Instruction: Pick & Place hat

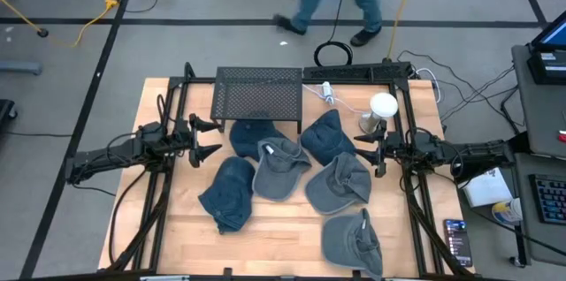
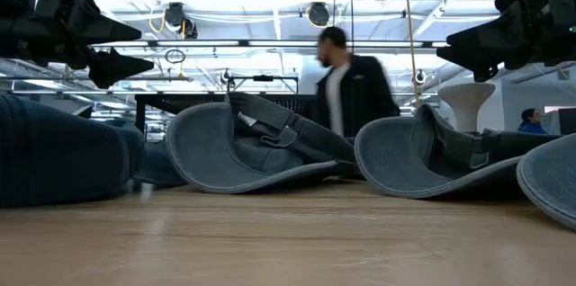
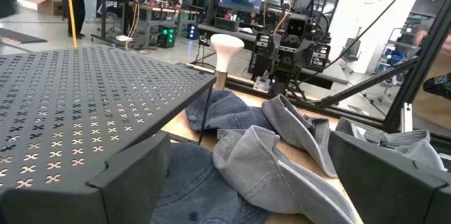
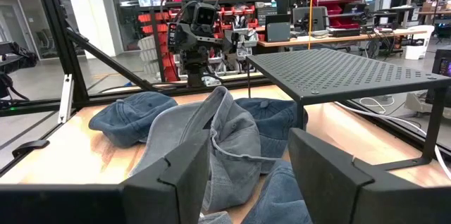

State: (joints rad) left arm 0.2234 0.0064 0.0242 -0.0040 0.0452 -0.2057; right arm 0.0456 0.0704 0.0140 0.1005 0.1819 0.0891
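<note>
In the middle of the wooden worktop (image 1: 177, 237), several denim hats (image 1: 281, 168) lie in a loose cluster, some dark blue, some grey, overlapping one another just in front of a black perforated metal stand (image 1: 257, 95). The left tool (image 1: 210, 137) hovers at the cluster's left side, its fingers spread wide and empty. The right tool (image 1: 361, 145) hangs at the right side, partly open, gripping nothing. A white mushroom-shaped object (image 1: 381, 108) stands behind it. A person (image 2: 349, 84) passes beyond the worktop.
</note>
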